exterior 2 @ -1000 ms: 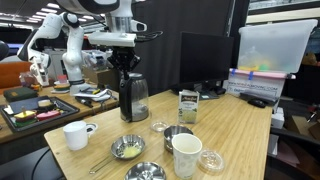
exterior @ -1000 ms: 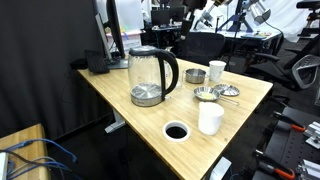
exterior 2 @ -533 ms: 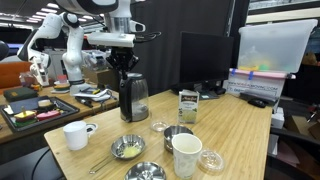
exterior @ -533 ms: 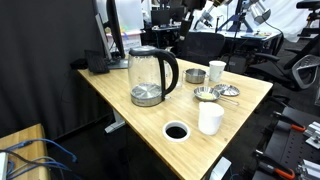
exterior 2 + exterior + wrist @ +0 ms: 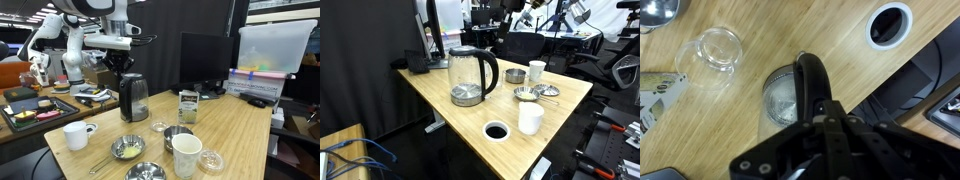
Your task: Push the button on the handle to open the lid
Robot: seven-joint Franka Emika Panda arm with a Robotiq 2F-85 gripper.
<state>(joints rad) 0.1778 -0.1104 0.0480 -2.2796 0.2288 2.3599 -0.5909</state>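
On a light wooden table (image 5: pixel 440 95), a clear glass kettle (image 5: pixel 467 78) stands upright on its steel base, its black lid (image 5: pixel 465 50) down and its thick black handle (image 5: pixel 492 70) turned toward a white mug (image 5: pixel 537 70) and a cluster of small metal bowls (image 5: pixel 526 94). A tall white cup (image 5: pixel 530 118) stands nearer the table's edge, just beside a round cable hole (image 5: pixel 496 131). In an exterior view the Robotiq gripper (image 5: pixel 119 67) hangs directly above the kettle's top, close to the lid (image 5: pixel 130 77). The wrist view looks straight down on the handle (image 5: pixel 811 82), which runs up the middle of the picture. Whether the dark fingers (image 5: pixel 828 125) are released or clenched cannot be told. A clear glass dish (image 5: pixel 718 48) lies well apart from the kettle.
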